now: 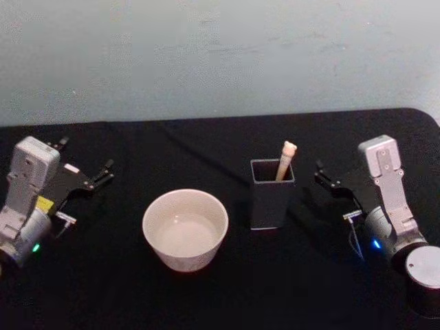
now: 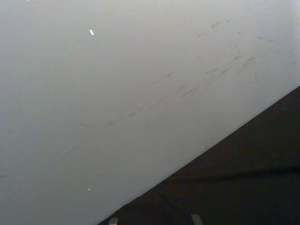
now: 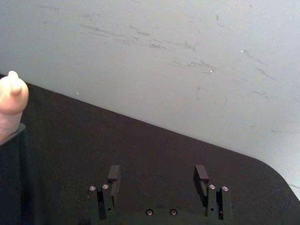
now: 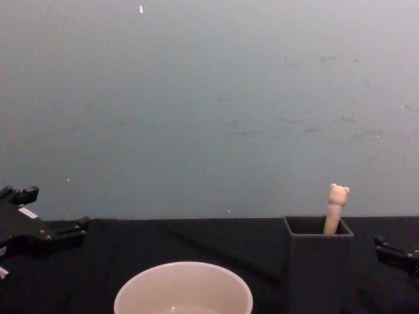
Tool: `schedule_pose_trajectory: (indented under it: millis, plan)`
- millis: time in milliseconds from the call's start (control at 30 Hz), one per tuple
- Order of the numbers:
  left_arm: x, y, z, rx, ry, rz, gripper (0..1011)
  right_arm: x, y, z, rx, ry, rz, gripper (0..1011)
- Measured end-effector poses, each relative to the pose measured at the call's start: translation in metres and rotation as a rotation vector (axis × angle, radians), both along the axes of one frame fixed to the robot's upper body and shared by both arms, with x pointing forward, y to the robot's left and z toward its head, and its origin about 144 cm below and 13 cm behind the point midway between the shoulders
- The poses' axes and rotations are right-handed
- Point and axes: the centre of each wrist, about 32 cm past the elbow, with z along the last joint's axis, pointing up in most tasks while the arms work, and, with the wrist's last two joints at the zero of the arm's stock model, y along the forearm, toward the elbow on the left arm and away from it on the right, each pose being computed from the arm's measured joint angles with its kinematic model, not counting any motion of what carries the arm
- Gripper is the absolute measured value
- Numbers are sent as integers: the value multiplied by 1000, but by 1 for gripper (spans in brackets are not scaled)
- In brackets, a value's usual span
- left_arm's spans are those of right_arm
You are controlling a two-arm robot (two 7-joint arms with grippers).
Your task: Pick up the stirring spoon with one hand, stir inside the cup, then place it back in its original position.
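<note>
Head view, stirring spoon (image 1: 285,159): upright in dark holder (image 1: 271,201), apparently leaning on its far-right corner.
Cup (image 1: 185,229): left of holder, apart.
Left gripper (image 1: 88,168): fingers spread, holding nothing, at bench's (image 1: 103,289) left edge.
Right gripper (image 1: 323,175): fingers parted, holding nothing, near holder.

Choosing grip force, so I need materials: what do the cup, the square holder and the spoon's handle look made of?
The cup: likely glazed ceramic, smooth cream surface with a soft sheen. The holder: probably matte plastic, flat dark grey walls, no shine. The stirring spoon: handle looks like pale wood or resin, with a matte cream bear-head knob.
</note>
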Motion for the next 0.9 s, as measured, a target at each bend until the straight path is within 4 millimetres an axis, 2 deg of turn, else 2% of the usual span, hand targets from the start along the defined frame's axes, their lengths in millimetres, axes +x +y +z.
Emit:
schedule_pose_trajectory:
  millis: [900]
  plan:
    - [0, 0, 0, 0, 0, 0, 1001, 0, 0, 0, 0, 0, 0, 1002]
